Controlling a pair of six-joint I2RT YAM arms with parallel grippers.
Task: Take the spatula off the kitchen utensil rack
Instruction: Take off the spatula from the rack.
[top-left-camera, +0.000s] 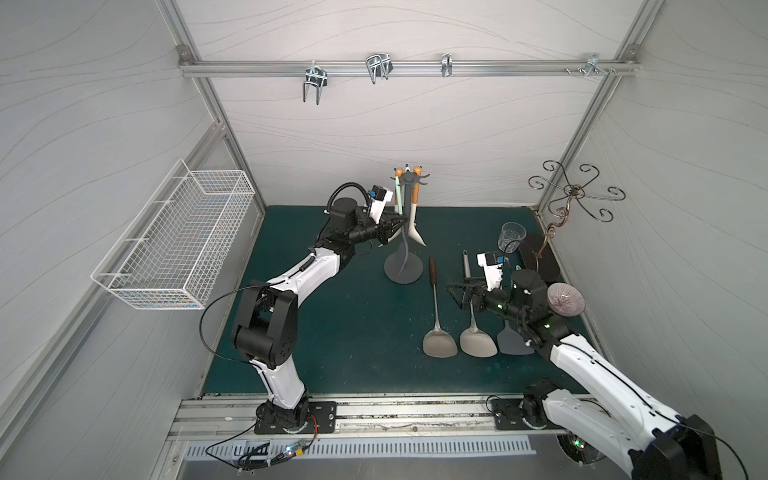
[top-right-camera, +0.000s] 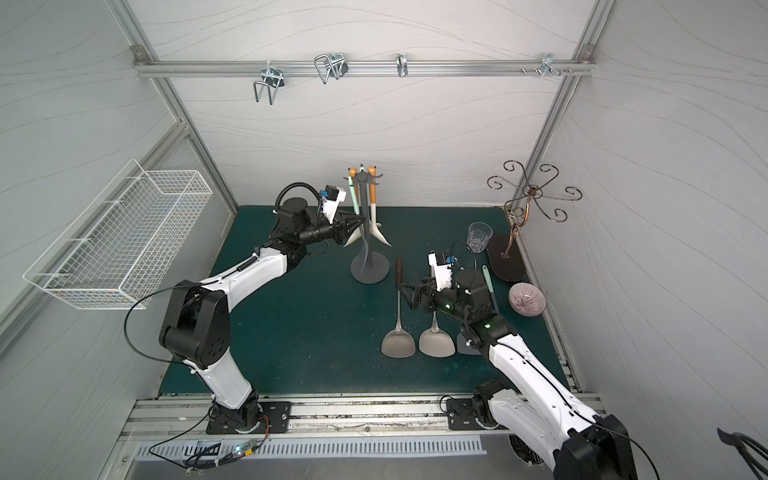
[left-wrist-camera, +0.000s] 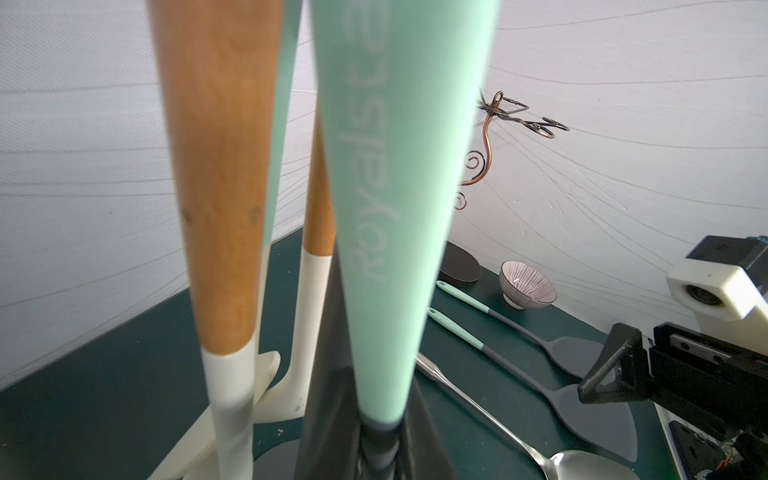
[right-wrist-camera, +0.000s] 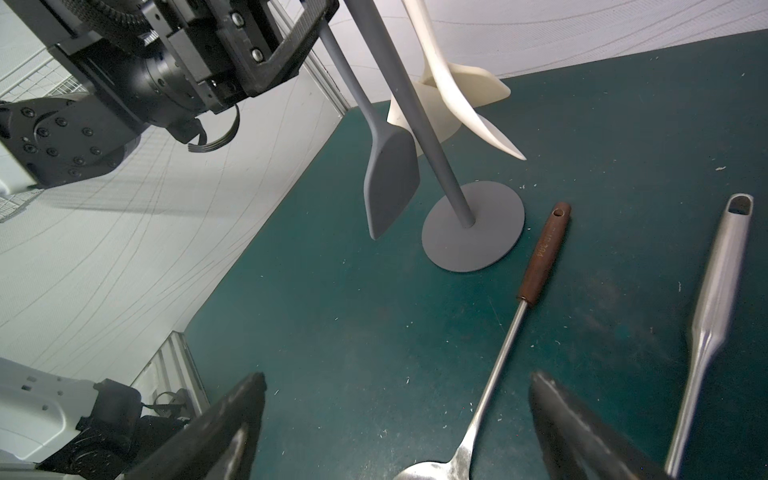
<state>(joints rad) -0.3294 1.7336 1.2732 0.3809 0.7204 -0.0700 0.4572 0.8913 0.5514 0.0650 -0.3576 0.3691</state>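
White wavy-lined walls in an aluminium frame close in a dark green mat. Towards its back stands the dark grey metal utensil rack: round disc base, thin pole, hooked crown. Our left arm reaches in from the rack's left, forearm nearly level. The left gripper is clenched on the mint-handled, grey-bladed silicone spatula, pinching its grey neck just below the mint part (the handle top sits up at the crown). The blade hangs beside the pole, above the base. Right of the rack, our right gripper hovers spread wide over steel turners lying on the mat, holding nothing.
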